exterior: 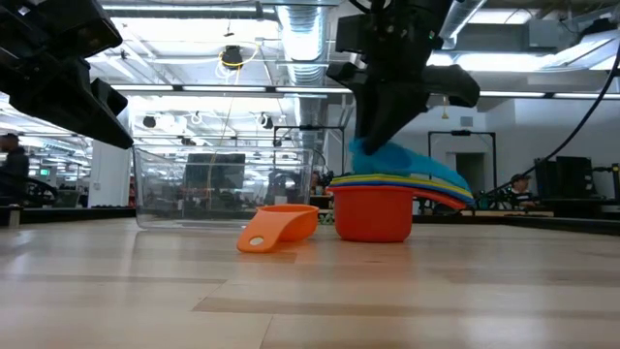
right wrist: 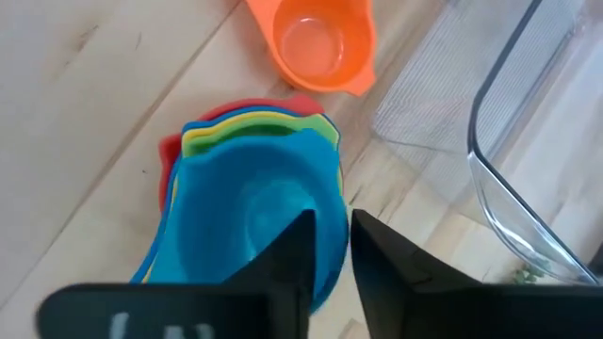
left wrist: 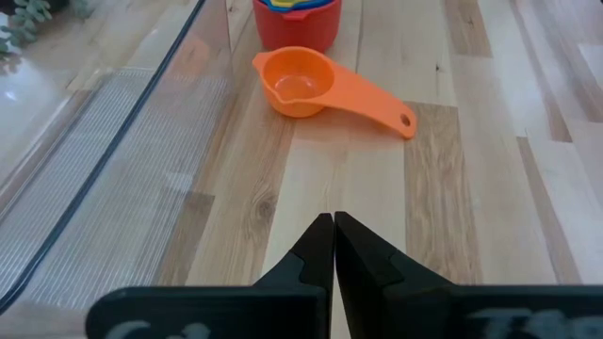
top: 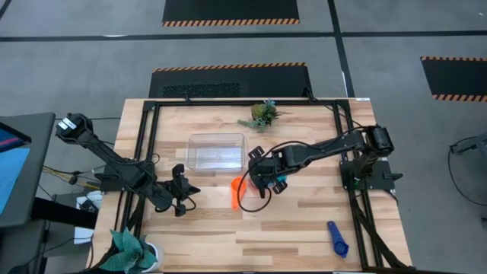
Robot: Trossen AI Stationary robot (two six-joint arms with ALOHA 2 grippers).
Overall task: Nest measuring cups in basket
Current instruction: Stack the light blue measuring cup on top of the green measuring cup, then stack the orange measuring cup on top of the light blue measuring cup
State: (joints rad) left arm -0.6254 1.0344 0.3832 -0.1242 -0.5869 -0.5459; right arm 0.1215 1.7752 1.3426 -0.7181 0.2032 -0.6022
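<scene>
Nested stack of measuring cups [exterior: 373,208], red cup outermost and light-blue cup uppermost, standing on the table [top: 304,228] near its centre, just beside the clear basket [top: 217,151], which holds no cups. A loose orange cup [exterior: 276,228] lies near the stack, and a dark-blue cup [top: 337,238] lies well apart toward the table's front-right corner. The right gripper [right wrist: 327,247] stands over the stack with its fingers parted a little astride the blue cup's rim; whether it grips cannot be told. The left gripper [left wrist: 334,247], fully closed and empty, waits near the table's left edge. The cups appear light, stiff and smooth; a hold on the rim or flat handle seems best, since the stack may slip apart.
</scene>
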